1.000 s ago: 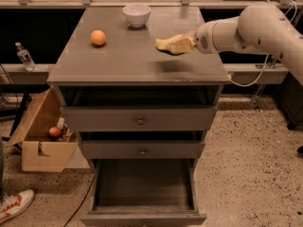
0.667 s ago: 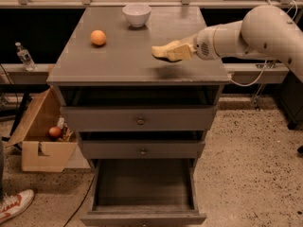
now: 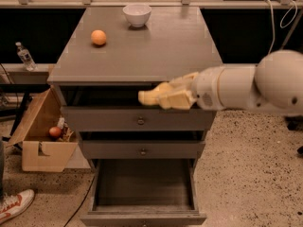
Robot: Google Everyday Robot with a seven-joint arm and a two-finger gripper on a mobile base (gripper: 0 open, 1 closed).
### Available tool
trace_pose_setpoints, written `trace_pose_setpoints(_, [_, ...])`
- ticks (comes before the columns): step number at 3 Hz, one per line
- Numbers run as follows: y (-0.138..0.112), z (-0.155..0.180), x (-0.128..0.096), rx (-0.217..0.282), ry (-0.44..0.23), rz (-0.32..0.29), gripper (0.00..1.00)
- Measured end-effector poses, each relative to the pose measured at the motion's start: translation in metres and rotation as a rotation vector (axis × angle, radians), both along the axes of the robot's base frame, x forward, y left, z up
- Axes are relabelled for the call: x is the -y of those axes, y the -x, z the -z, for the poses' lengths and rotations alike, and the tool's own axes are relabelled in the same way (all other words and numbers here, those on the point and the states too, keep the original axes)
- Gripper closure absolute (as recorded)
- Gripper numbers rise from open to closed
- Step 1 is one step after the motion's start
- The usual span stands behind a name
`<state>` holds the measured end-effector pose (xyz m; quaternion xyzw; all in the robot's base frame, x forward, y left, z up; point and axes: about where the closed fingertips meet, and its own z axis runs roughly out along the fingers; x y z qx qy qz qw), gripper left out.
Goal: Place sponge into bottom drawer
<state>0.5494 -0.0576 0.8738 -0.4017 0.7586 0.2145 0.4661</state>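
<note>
My gripper (image 3: 165, 97) comes in from the right on a white arm and is shut on the pale-yellow sponge (image 3: 150, 96). It holds the sponge in the air in front of the cabinet, a little higher than the cabinet top. The bottom drawer (image 3: 142, 193) is pulled open directly below, its dark inside showing. The sponge sticks out to the left of the fingers.
On the grey cabinet top (image 3: 161, 51) sit an orange fruit (image 3: 98, 37) and a white bowl (image 3: 137, 14). The middle drawer (image 3: 141, 150) is slightly out. A cardboard box (image 3: 40, 136) and a shoe (image 3: 14, 206) are on the floor at left.
The gripper with the sponge has moved off the cabinet top, forward and down, to hang in front of the cabinet.
</note>
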Motion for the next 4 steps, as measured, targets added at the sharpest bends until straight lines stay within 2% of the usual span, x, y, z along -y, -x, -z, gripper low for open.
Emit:
trace_pose_setpoints(1, [0.045,0.045,-0.007,-0.079,0.028,-0.004,1.0])
trace_pose_setpoints(2, [0.045,0.045,-0.007,-0.079,0.028,-0.004,1.0])
trace_pose_setpoints(3, [0.052,0.081,-0.014,-0.12,0.01,0.003,1.0])
trace_pose_setpoints(4, [0.067,0.175,-0.039,-0.216,-0.063,0.006,1.0])
